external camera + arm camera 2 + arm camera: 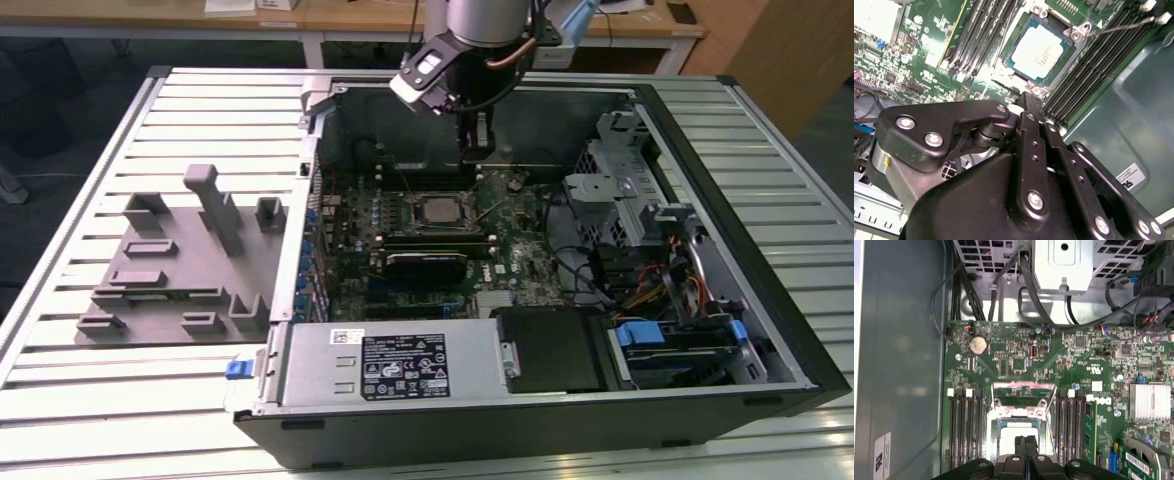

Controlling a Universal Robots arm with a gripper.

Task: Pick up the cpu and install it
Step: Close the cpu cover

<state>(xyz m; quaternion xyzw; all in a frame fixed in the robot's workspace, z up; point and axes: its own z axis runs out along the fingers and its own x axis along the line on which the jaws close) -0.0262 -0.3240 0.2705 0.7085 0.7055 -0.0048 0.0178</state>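
The cpu [1040, 50] lies flat in the motherboard socket [1077, 33] (metal plate up). The gripper [474, 148] hangs nearby, clear of it, fingers pressed together, empty.

The cpu [1040, 50] lies in the socket [1077, 33], inside the case [534, 430].

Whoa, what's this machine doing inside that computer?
A robot arm's claw hangs over the green motherboard inside an open computer case. The claw is shut and holds nothing. The cpu, a silvery square chip, already sits in its socket on the board, close by the claw's tip.
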